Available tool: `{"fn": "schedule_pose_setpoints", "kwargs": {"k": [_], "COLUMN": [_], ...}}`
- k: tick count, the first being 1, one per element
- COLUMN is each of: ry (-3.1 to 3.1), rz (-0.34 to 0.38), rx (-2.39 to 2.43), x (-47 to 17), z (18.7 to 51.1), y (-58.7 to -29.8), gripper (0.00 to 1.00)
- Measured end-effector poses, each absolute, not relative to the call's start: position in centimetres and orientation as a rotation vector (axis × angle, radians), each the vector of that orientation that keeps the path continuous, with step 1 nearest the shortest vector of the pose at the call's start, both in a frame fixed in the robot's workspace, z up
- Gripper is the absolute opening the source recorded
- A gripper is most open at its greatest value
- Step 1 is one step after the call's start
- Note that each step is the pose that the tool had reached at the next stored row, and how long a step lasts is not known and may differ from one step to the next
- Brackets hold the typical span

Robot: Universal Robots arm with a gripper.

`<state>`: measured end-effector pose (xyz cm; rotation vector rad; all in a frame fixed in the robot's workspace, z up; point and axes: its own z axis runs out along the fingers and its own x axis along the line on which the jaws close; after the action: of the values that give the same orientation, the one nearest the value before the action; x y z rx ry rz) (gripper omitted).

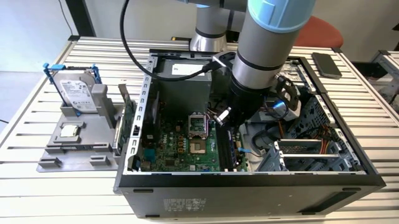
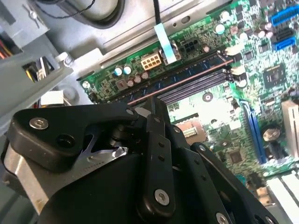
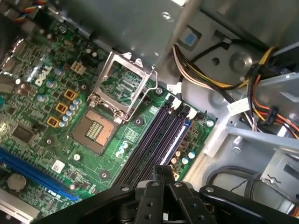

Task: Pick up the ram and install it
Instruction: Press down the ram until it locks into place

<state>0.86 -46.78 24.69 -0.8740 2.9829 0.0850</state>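
Observation:
The ram (image 2: 191, 74) is a dark blue-black stick standing in the memory slot nearest the motherboard's edge, beside empty dark slots. It also shows in the first wrist view (image 3: 179, 135) and, faintly, in the exterior view (image 1: 238, 151). My gripper (image 1: 223, 123) reaches down into the open computer case over the far end of those slots. In both wrist views the black fingertips (image 3: 161, 169) sit pressed together just above the end of the ram, gripper (image 2: 156, 100) shut. Whether the tips touch the stick is hidden.
The green motherboard (image 1: 181, 149) lies in the open case (image 1: 249, 179), with an open processor socket (image 3: 96, 130) and cable bundles (image 3: 201, 74) close by. Left of the case a grey fixture (image 1: 74, 140) holds a silver hard drive (image 1: 76, 91) and an upright green card (image 1: 129, 116).

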Motion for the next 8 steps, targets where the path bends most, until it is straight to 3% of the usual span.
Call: {"fn": "schedule_pose_setpoints", "kwargs": {"k": [8], "ry": [2.915], "rz": [0.102], "rx": [-1.039], "x": [0.87], "z": [24.67], "y": [-46.77], "gripper": [0.00]}}
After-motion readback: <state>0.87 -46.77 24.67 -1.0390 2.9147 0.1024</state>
